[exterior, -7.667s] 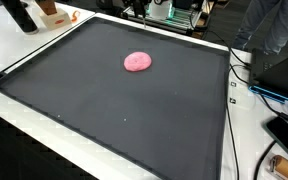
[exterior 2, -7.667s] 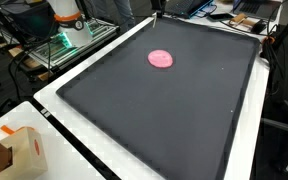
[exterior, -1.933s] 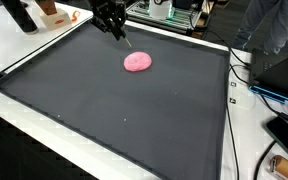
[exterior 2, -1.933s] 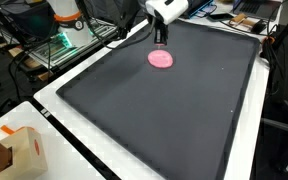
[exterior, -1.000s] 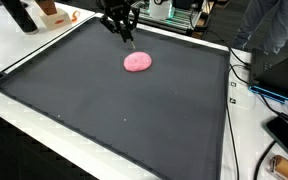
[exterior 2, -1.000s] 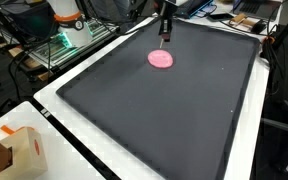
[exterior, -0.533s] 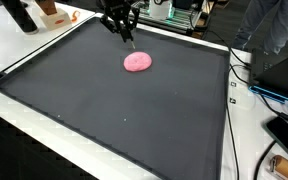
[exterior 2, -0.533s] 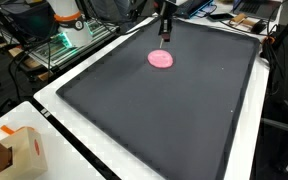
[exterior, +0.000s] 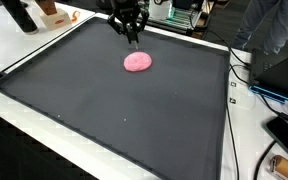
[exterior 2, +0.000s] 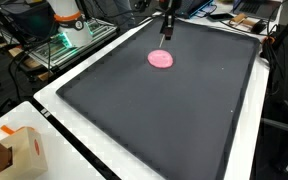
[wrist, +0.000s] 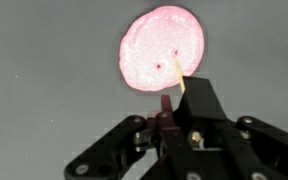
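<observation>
A flat, round pink lump [exterior: 137,62] lies on the far half of a large black mat [exterior: 104,110]; it also shows in the other exterior view [exterior 2: 161,59] and fills the top of the wrist view [wrist: 162,50]. My gripper [exterior: 131,36] hangs just beyond the lump's far side, above the mat [exterior 2: 154,110], pointing down [exterior 2: 165,34]. In the wrist view its fingers [wrist: 174,105] are closed together around a thin pale stick. The tip ends near the lump's edge; I cannot tell whether it touches.
The mat lies on a white table. A cardboard box [exterior 2: 14,150] stands at a table corner. Cables [exterior: 239,70] and a black device [exterior: 284,135] lie beside one mat edge. An orange object [exterior: 49,12] and lab gear [exterior 2: 69,25] stand beyond the far edge.
The gripper came into view at the mat's far edge and moved down to a spot behind the pink lump. Over the last half second it shifted only slightly. The lump has not moved.
</observation>
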Controlling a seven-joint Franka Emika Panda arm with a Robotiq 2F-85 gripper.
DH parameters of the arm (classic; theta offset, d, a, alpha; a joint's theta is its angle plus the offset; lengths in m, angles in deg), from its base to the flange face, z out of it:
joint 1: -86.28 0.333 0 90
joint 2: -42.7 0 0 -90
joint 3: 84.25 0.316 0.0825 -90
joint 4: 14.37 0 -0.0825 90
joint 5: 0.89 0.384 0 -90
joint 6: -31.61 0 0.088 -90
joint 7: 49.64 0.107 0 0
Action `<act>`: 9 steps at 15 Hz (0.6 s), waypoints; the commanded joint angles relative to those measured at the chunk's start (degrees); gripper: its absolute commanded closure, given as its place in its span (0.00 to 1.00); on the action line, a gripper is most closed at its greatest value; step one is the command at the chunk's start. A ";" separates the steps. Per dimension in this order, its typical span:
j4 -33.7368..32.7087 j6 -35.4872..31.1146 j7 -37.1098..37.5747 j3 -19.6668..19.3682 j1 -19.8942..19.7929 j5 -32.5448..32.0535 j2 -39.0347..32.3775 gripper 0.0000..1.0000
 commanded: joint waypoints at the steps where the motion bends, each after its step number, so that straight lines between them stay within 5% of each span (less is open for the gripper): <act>1: -1.46 1.48 9.70 1.88 4.17 -10.21 -0.89 0.94; 9: -5.89 3.99 31.52 4.03 15.24 -39.02 -6.52 0.94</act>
